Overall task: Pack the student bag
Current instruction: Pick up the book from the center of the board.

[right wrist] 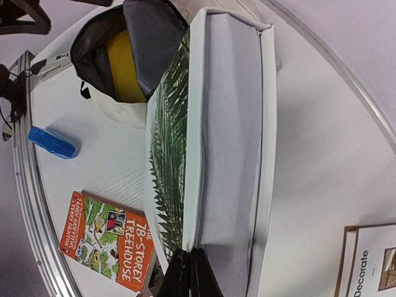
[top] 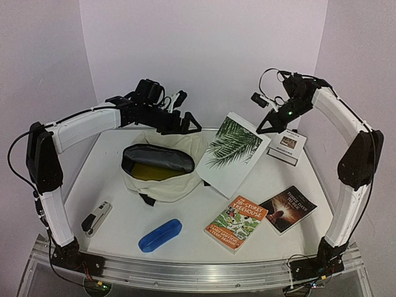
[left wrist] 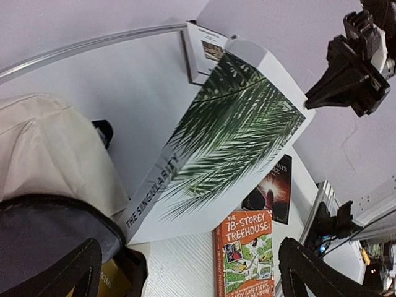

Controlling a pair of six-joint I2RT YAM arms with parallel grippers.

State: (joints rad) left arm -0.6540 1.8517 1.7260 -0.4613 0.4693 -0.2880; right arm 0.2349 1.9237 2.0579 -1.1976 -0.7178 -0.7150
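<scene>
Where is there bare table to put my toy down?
Bare table lies between the stapler, the bag and the blue pencil case, and in a smaller gap between the pencil case and the orange book. It is crowded on the right, around the palm-leaf book and dark book.

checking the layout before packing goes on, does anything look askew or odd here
The palm-leaf book sits askew: its near edge is down by the student bag while its far edge is tilted up, where the right gripper appears shut on it. Nothing else stands out.
</scene>
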